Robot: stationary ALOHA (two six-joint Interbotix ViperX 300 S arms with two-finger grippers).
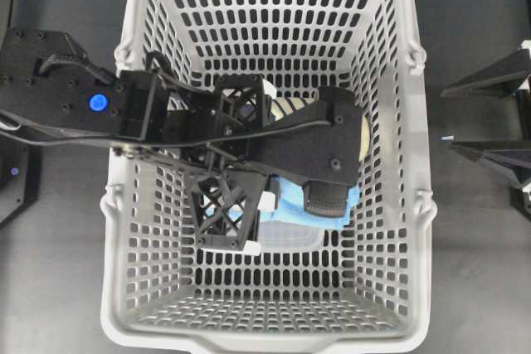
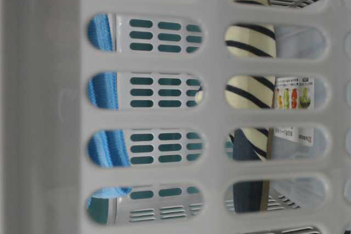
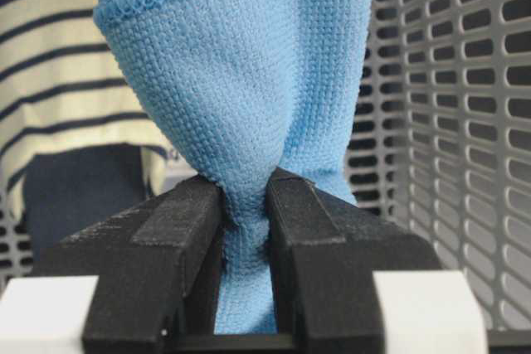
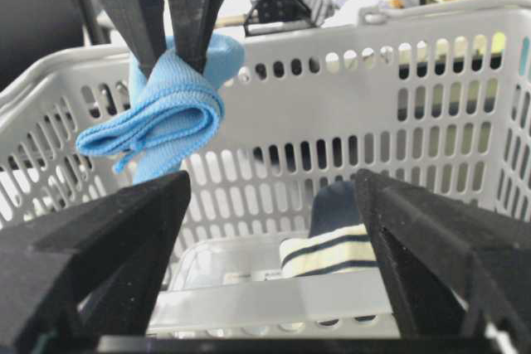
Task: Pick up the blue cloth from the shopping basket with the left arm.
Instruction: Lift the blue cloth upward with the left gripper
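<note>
The black left claw (image 4: pixel 170 43) is pinched tight on the soft sky-blue folded cloth (image 4: pixel 170 118), which hangs bunched from its fingers above the floor of the light grey slotted plastic shopping basket (image 1: pixel 398 205), just right of the basket's middle; below lie a cream slipper with navy stripes (image 4: pixel 328 254) and a clear plastic box (image 4: pixel 249 279); the black right claw (image 4: pixel 274 263) stands wide with nothing in it, outside the basket on the dark desk (image 1: pixel 477 271).
</note>
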